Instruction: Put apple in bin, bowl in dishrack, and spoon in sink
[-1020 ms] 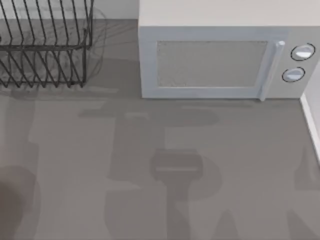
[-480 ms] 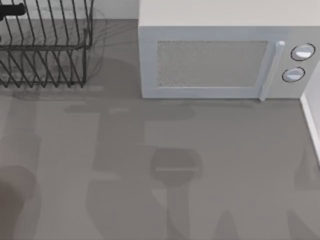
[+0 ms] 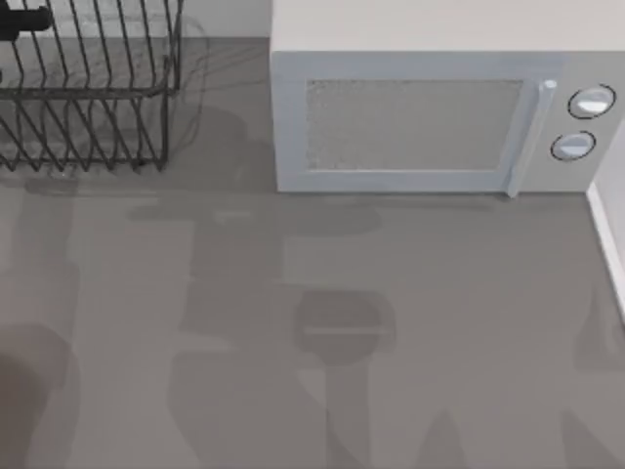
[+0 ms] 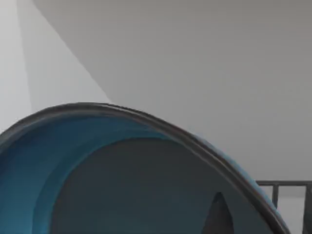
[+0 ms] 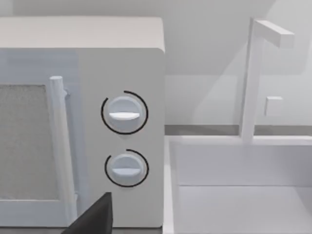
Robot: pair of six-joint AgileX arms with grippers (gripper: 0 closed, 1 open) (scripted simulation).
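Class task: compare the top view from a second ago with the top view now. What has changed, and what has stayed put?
A dark part of the left arm has come into sight at the top view's left edge, above the dishrack, and the shadows on the table drifted left. The dishrack and microwave stayed where they were.

Top view looks down on dishrack (image 3: 88, 88) and microwave (image 3: 430, 107), which right wrist faces closely

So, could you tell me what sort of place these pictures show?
Most likely a rendered kitchen counter. A white microwave with two dials stands at the back of the grey countertop, a dark wire dishrack stands to its left, and a white sink with a faucet lies beside the microwave.
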